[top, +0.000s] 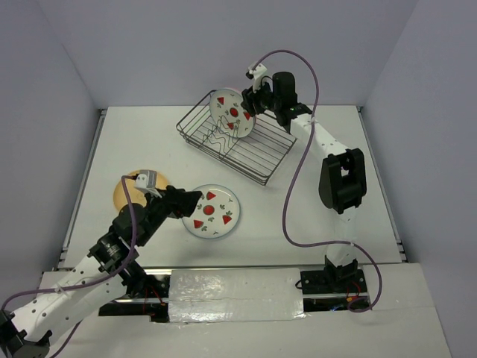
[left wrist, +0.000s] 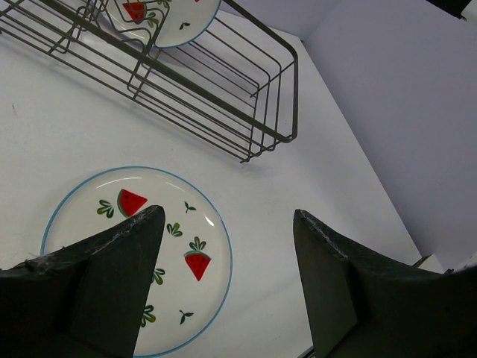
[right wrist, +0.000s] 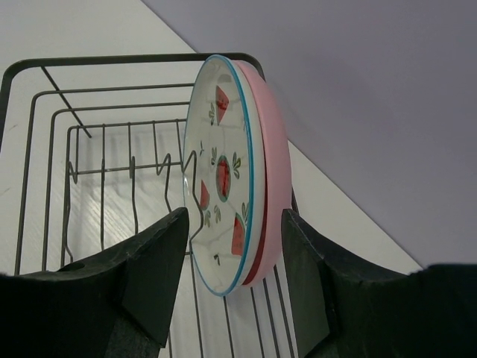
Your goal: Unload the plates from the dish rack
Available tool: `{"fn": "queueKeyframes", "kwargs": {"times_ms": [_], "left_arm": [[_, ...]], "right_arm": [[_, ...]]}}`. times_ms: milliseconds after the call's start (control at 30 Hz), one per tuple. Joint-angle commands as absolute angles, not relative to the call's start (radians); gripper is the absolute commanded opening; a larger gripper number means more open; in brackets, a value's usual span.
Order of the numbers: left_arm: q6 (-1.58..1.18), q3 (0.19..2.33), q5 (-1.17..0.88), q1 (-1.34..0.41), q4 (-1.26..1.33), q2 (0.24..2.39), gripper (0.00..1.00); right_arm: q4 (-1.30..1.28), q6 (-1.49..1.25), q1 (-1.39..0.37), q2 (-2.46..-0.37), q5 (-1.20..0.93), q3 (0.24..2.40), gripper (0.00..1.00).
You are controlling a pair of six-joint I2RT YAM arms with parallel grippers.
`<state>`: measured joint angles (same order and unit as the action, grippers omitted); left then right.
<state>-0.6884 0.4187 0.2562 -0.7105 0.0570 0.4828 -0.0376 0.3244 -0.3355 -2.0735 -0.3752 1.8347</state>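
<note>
The wire dish rack (top: 240,145) stands at the back centre. A white fruit-print plate (top: 232,113) stands upright in it, with the pink plate (right wrist: 273,160) right behind it. My right gripper (top: 252,103) is half open, and its fingers straddle the edge of both plates (right wrist: 234,224) and are closing on them. A second fruit-print plate (top: 212,211) lies flat on the table. My left gripper (top: 191,201) is open and empty, high above that plate's left edge (left wrist: 227,224). The tan-orange plate (top: 128,191) lies flat at the left, partly hidden by my left arm.
The rack's near corner (left wrist: 287,89) rises beyond the flat plate in the left wrist view. The wavy wire divider (right wrist: 160,168) runs inside the rack beside the standing plates. Grey walls enclose the table on three sides.
</note>
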Motion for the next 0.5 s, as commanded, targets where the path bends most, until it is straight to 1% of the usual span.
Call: {"fn": "queueKeyframes", "kwargs": {"times_ms": [0, 133, 267, 467], "left_arm": [[-0.709, 0.419, 0.247, -0.715, 0.115, 0.483, 0.82], [-0.712, 0.405, 0.259, -0.715, 0.123, 0.454, 0.81], [-0.713, 0.393, 0.294, -0.715, 0.114, 0.407, 0.81], [-0.71, 0.393, 0.308, -0.715, 0.107, 0.406, 0.81]], "right_arm": [[-0.003, 0.298, -0.333, -2.066, -0.397, 1.852, 0.59], [0.058, 0.244, -0.333, -2.066, -0.38, 1.816, 0.59], [0.032, 0.203, -0.333, -2.101, -0.374, 1.85, 0.59], [0.023, 0.183, -0.337, -2.134, -0.37, 1.859, 0.58]]}}
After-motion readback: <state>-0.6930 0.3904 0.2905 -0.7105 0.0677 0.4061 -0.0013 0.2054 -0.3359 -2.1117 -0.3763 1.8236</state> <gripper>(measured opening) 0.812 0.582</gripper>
